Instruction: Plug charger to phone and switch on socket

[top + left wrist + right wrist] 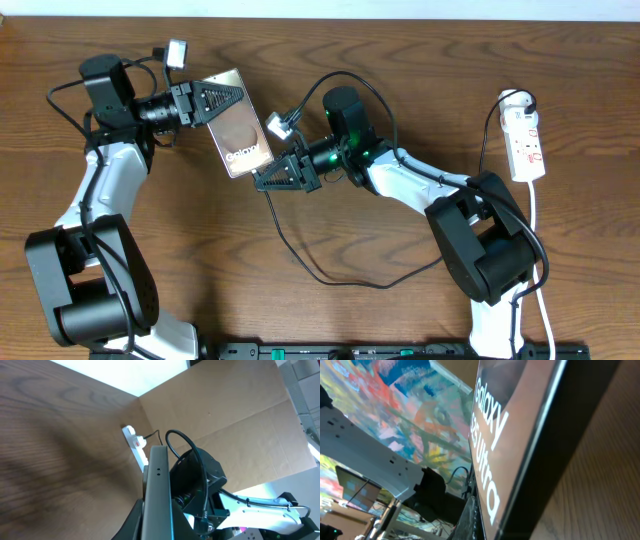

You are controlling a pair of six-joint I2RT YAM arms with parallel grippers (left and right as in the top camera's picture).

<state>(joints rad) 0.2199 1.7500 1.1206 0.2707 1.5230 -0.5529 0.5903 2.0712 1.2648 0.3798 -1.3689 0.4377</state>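
Scene from above a wooden table [200, 250]. Towards the far left corner, the left gripper [222, 100] has its jaws clamped on the top end of the phone [243, 140]. The phone is held tilted, screen up, with its lower end pointing towards the middle of the table.

Touching that lower end is the right gripper [268, 180], jaws closed. The thin black charger [300, 262] runs up into them from a loose loop near the front edge, so they seem to pinch its plug end. The tip itself is hidden in every view.

The white socket [527, 140] lies well apart, by the far right edge, with its switch not yet touched.

The step in hand looks like seating the plug in the phone's bottom port. To do it well, the left arm should hold the phone rigid. The right should line the tip up square with the port and push straight along the phone's length. The cable needs to stay slack, because a skewed push could twist the phone in its grip.
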